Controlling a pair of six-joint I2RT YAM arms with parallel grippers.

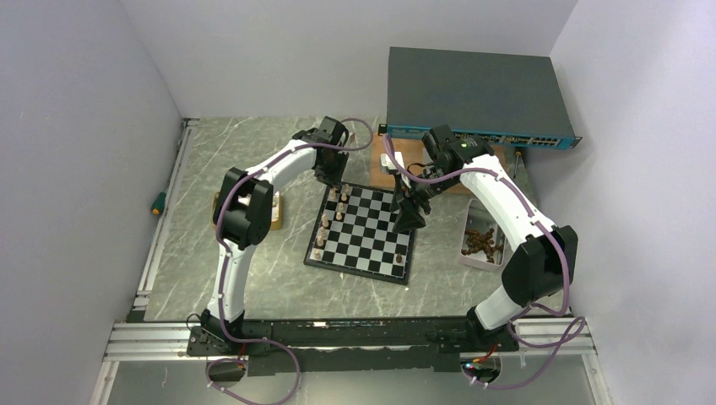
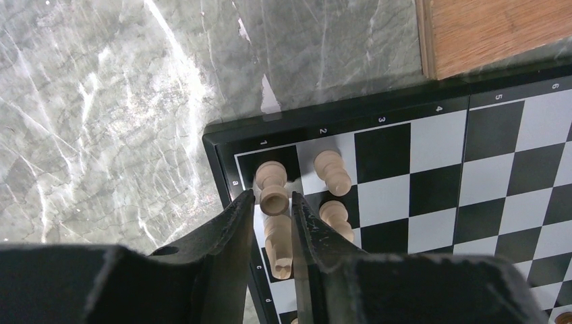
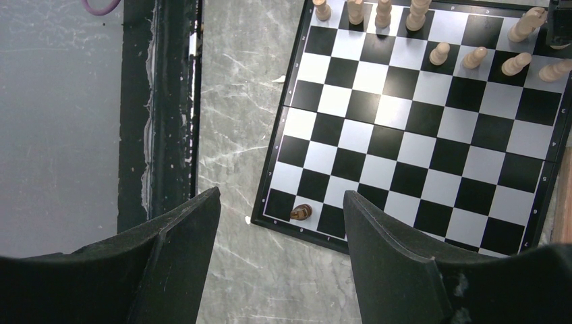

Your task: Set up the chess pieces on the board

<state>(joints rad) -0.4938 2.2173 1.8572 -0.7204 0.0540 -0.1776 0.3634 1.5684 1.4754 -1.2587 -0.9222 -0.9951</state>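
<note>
The board lies mid-table, and it also shows in the left wrist view and the right wrist view. Several light tan chess pieces stand along its left edge. One dark brown piece sits near its near right corner and also shows in the right wrist view. My left gripper is over the far left corner. Its jaws stand narrowly apart around a light piece standing on the board, with a thin gap on the left. Another light piece stands just on its near side. My right gripper hovers wide open and empty.
A white tray of dark pieces sits right of the board. A brown wooden plank and a grey network switch lie behind it. A tan box is left of the board, and a screwdriver lies by the left rail.
</note>
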